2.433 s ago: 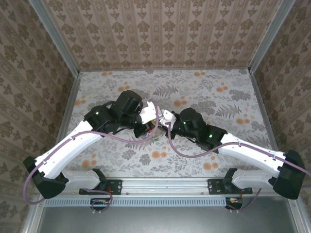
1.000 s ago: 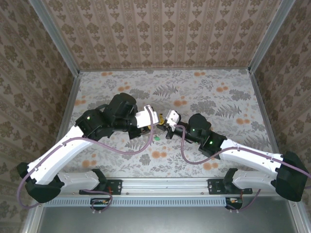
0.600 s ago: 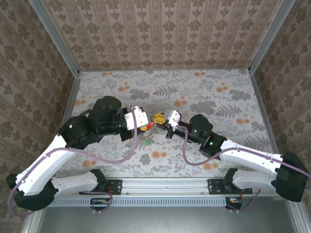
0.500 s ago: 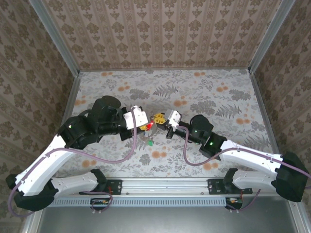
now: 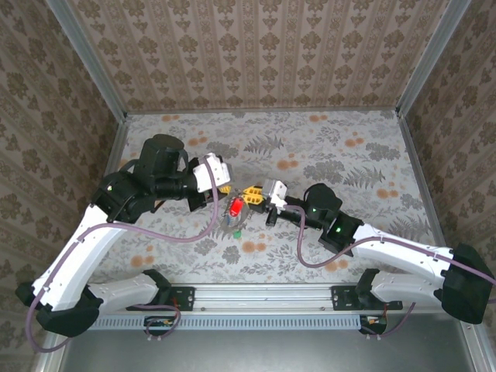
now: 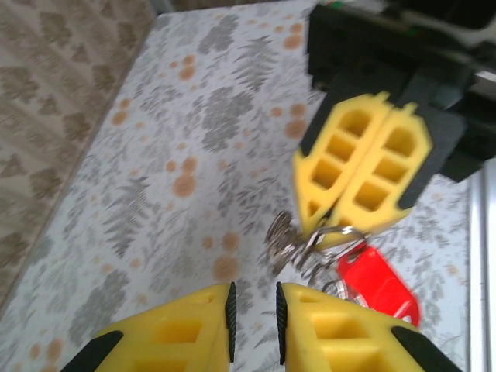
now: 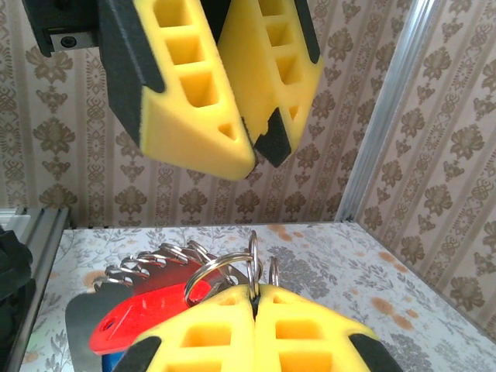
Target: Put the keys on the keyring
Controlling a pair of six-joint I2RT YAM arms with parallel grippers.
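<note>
Two arms bent in over floral tabletop [image 5: 349, 147], meeting at keyring [image 7: 252, 256]: right arm [image 5: 387, 249] raised, jaws clamped shut on keyring, red key [image 7: 143, 316] hanging under it; left arm [image 5: 85, 240] opposite, jaws narrowly parted, empty, just beside keyring, tips facing it.

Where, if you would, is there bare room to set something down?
Free: the floral table's far strip under the back wall and right side by the metal rail. Crowded: the centre, where left gripper and right gripper meet by the red-headed key.
</note>
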